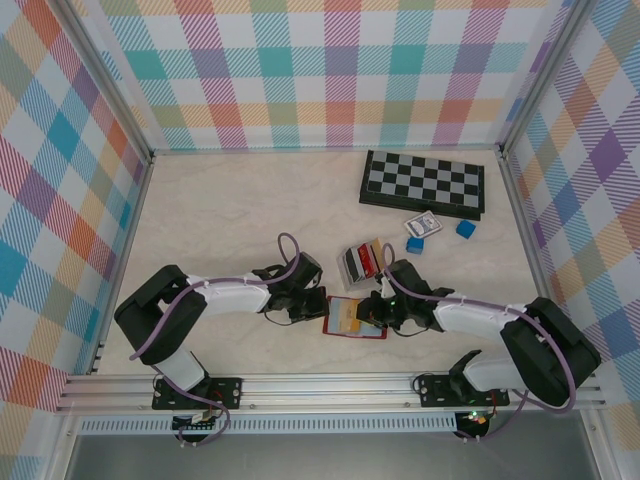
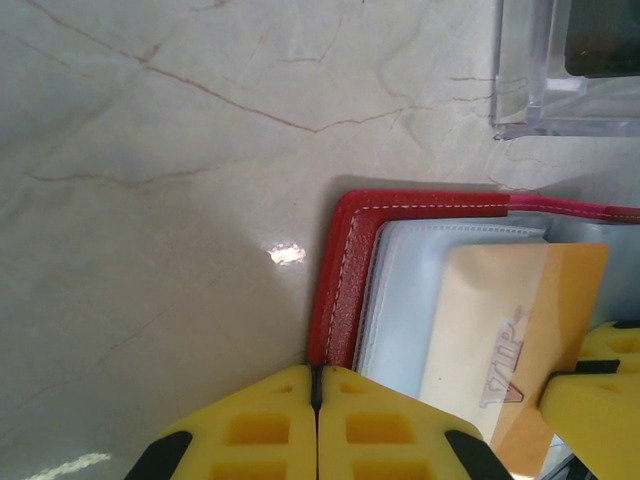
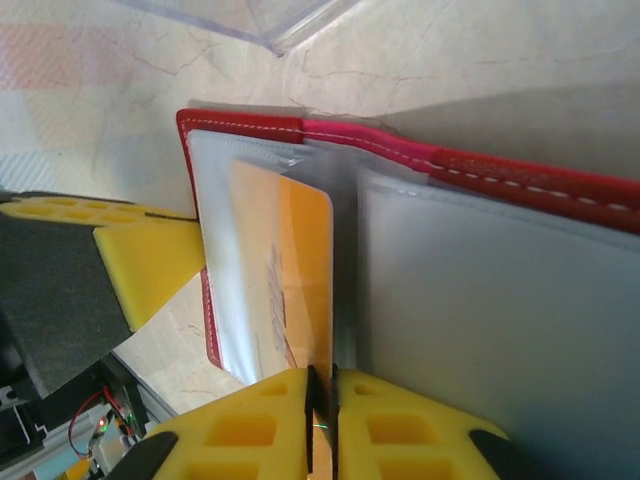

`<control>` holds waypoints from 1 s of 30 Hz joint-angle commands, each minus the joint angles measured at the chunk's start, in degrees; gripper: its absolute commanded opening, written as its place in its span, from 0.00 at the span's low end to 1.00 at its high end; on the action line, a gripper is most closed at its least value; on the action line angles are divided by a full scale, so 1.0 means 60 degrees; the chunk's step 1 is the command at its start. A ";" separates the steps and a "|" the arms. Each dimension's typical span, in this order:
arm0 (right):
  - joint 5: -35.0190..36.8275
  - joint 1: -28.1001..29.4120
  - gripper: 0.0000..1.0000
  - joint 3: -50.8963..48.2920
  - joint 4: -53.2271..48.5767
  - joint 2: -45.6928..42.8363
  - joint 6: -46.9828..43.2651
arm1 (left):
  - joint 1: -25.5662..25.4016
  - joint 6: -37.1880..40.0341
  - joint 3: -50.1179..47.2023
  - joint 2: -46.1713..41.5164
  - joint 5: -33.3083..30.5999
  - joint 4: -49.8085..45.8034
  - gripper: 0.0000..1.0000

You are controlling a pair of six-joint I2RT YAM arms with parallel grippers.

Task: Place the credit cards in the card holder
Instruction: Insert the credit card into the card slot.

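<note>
The left gripper has its yellow fingers pressed together, and the wrist view shows them pinching the red edge of the card holder at the cover's outer border. The card holder lies open on the pale table, between the two grippers: the left one at its 9 o'clock, the right gripper at its 3 o'clock.

The right gripper is closed to a thin slit, with the edge of the orange-yellow card caught in it. That card lies partly inside a clear sleeve on the holder's left half, its printed face up.

At the holder's 12 o'clock, just beside it, stands a clear stand with red and grey cards upright in it. Farther off at 1 o'clock are a blue-and-white patterned card, two blue cubes and a folded chessboard. Nothing lies between the grippers and the holder.
</note>
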 commanded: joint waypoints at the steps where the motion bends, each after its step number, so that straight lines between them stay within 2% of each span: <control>1: 0.0596 0.0090 0.19 0.0418 -0.1428 -0.0399 -0.0400 | -0.0398 -0.0048 0.0056 0.0169 0.0160 -0.0274 0.04; 3: 0.0837 0.0091 0.23 0.0498 -0.1932 -0.0567 -0.0558 | -0.0397 -0.0034 0.0082 0.0165 0.0166 -0.0289 0.04; 7: 0.0617 0.0090 0.24 0.0565 -0.1861 -0.0339 -0.0549 | -0.0394 -0.0014 0.0108 0.0251 0.0267 -0.0217 0.03; 12: 0.0205 0.0093 0.11 0.0647 -0.1276 0.0132 -0.0515 | -0.0408 -0.0035 0.0124 0.0343 0.0412 -0.0093 0.03; 14: 0.0004 0.0102 0.09 0.0775 -0.1095 0.0309 -0.0524 | -0.0407 -0.0035 0.0131 0.0337 0.0416 -0.0096 0.03; 24: -0.0381 0.0303 0.11 0.1286 -0.0640 0.0997 -0.0527 | -0.0397 -0.0052 0.0131 0.0315 0.0362 -0.0055 0.03; 26: -0.0199 0.0311 0.13 0.1348 -0.0985 0.0884 -0.0590 | -0.0395 -0.0041 0.0130 0.0274 0.0282 -0.0158 0.02; 30: 0.1147 0.0307 0.19 0.1762 -0.3079 0.0136 -0.1246 | -0.0402 -0.0048 0.0074 0.0090 -0.0123 -0.0485 0.00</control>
